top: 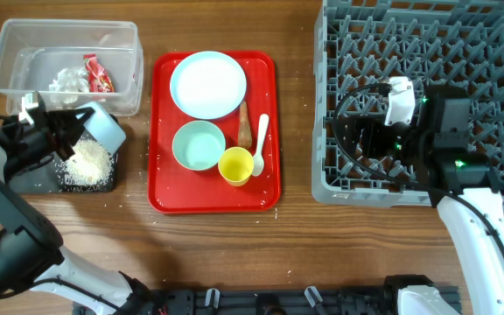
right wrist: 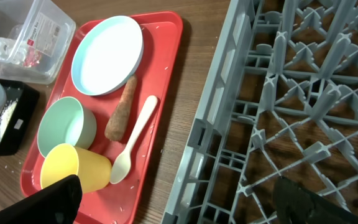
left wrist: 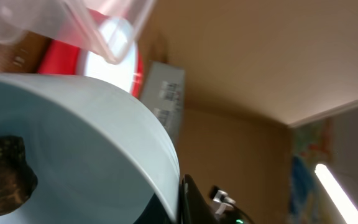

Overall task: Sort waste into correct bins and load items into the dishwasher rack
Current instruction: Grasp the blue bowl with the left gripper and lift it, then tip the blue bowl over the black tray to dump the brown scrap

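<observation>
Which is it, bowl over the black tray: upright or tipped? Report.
Tipped. Overhead, the bowl is tilted on its side over the black tray, white crumbs piled beneath it; a brown lump sits inside.

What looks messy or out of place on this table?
A brown carrot-shaped piece lies loose on the red tray between the plate and spoon, and stray white crumbs speckle the tray and the wood beside it.

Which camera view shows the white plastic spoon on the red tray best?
The right wrist view: the white spoon lies whole and large beside the carrot-shaped piece. The overhead view shows the white spoon small but whole. The left wrist view, filled by a pale blue bowl, lacks it.
</observation>
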Controlling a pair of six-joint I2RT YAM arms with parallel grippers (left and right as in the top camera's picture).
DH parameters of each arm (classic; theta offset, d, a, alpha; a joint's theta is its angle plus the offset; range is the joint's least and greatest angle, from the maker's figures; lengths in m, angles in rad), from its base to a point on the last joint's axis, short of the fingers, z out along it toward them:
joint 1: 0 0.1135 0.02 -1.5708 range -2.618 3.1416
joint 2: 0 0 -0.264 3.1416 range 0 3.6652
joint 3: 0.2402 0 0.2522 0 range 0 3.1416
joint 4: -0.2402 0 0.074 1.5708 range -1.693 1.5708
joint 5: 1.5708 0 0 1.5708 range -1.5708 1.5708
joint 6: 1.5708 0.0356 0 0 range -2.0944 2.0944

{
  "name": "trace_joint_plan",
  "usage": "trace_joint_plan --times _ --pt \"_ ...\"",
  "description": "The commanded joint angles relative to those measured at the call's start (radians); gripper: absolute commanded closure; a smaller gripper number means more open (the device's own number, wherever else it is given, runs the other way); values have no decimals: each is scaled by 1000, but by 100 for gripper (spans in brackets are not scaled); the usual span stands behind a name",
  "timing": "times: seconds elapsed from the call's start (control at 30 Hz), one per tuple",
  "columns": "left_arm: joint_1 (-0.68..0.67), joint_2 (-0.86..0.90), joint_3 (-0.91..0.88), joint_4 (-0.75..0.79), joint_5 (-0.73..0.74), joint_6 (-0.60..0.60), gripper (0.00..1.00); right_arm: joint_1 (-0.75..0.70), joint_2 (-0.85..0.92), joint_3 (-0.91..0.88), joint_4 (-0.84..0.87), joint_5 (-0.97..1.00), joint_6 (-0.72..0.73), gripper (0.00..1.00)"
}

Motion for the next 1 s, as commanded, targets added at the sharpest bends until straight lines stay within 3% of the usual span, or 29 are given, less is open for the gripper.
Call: trace_joint_plan --times 0.0,0.23,0.33,0.4,0.47,0.53,0.6,0.7,0.73,0.8,0.97 --pt "8 2 9 -58 187 6 96 5 8 14 -2 -13 7 0" --pt "27 1 10 -65 187 -134 96 5 8 14 -2 -12 7 0" --pt "137 1 10 51 185 -227 96 5 8 14 -2 -12 6 0" --pt "191 1 10 57 183 -227 96 5 8 14 -1 -12 6 0" --pt "198 -1 10 -41 185 -132 96 5 8 14 5 -12 7 0" --pt "151 -15 10 -179 171 80 96 5 8 14 7 -12 6 0" --pt "72 -33 10 -303 42 259 96 5 8 14 7 -12 7 0" --pt "-100 -48 9 -368 -279 311 96 5 8 14 9 -12 7 0" --pt "-149 -48 10 -366 -320 310 96 5 8 14 11 -12 7 0" --pt "-263 -51 10 -328 -385 268 96 5 8 14 16 -12 24 0" --pt "-416 -182 10 -206 -718 -7 96 5 8 14 16 -12 25 0"
